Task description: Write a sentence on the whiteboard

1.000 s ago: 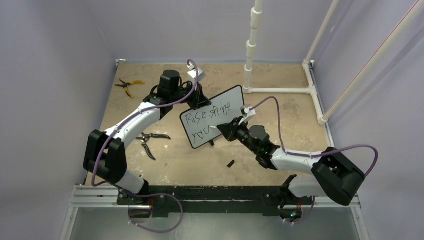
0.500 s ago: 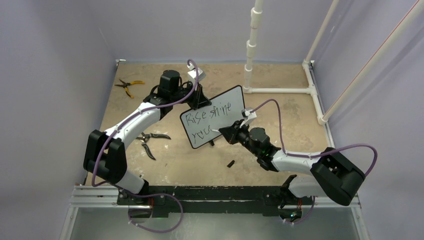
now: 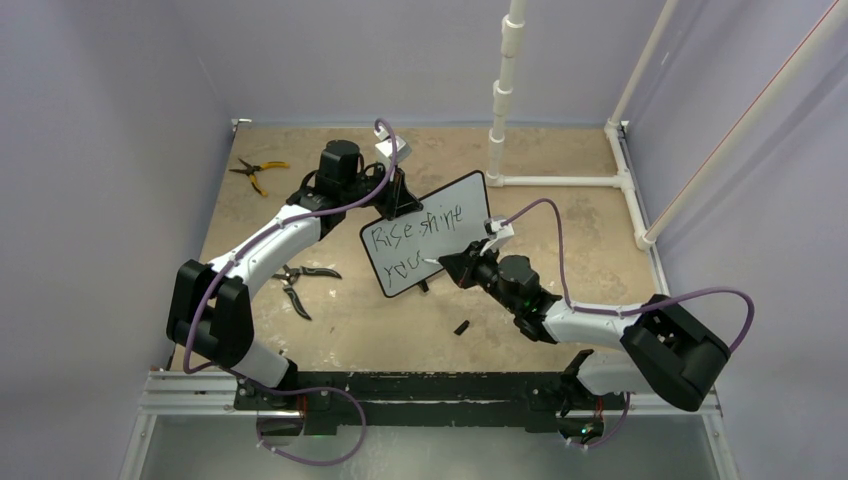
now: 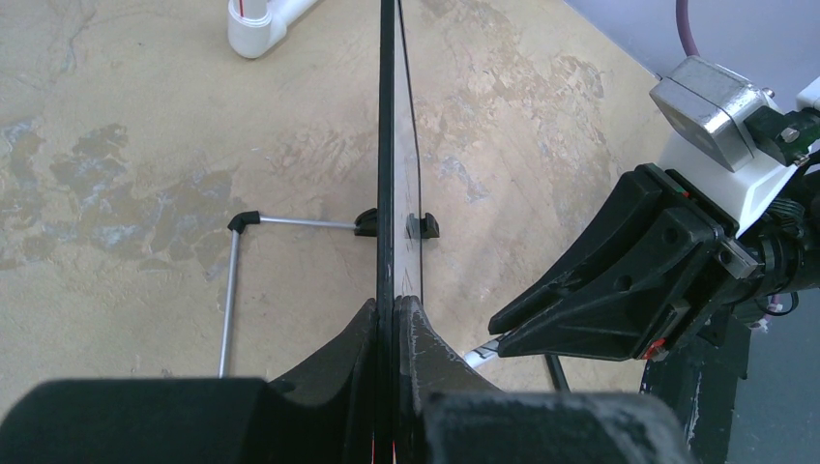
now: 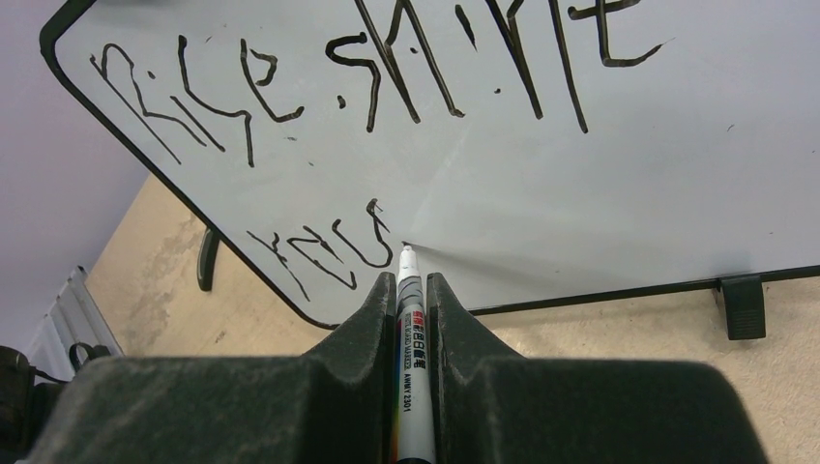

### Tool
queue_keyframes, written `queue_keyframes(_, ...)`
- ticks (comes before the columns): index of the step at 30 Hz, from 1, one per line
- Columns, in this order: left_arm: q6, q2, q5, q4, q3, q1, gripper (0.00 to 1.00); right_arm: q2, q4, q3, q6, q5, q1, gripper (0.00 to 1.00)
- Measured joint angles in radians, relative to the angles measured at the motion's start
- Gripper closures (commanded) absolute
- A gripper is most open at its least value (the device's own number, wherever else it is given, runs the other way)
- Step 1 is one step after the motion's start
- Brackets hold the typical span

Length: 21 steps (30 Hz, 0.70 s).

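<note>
The whiteboard point(image 3: 440, 240) stands tilted at mid table, and my left gripper point(image 3: 398, 203) is shut on its top left edge. In the left wrist view the board point(image 4: 387, 135) runs edge-on out of that gripper point(image 4: 395, 307). The sentence point(image 5: 367, 77) is black lettering, "Rise shine" above and roughly "your" point(image 5: 324, 253) below. My right gripper point(image 5: 410, 285) is shut on a white marker point(image 5: 411, 329). The marker's tip meets the board just right of the lower word. From above, the right gripper point(image 3: 445, 263) sits at the board's lower right part.
Yellow-handled pliers point(image 3: 256, 170) lie at the far left, and black pliers point(image 3: 298, 281) lie left of the board. A small black cap point(image 3: 462, 327) rests near the front. A white pipe frame point(image 3: 560, 181) stands at the back right. A thin wire stand point(image 4: 232, 280) sits behind the board.
My right gripper with the marker has barely moved. The left arm and the board have not moved.
</note>
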State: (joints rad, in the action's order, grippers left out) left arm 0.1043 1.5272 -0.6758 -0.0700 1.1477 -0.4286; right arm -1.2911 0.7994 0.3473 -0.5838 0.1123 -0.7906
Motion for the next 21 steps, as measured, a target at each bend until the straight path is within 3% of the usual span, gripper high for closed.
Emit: queue_keyframes(21, 0.0, 0.0, 0.0, 0.0, 0.0, 0.0, 1.0, 0.011, -0.062, 0.0, -0.025, 0.024, 0.0, 1.0)
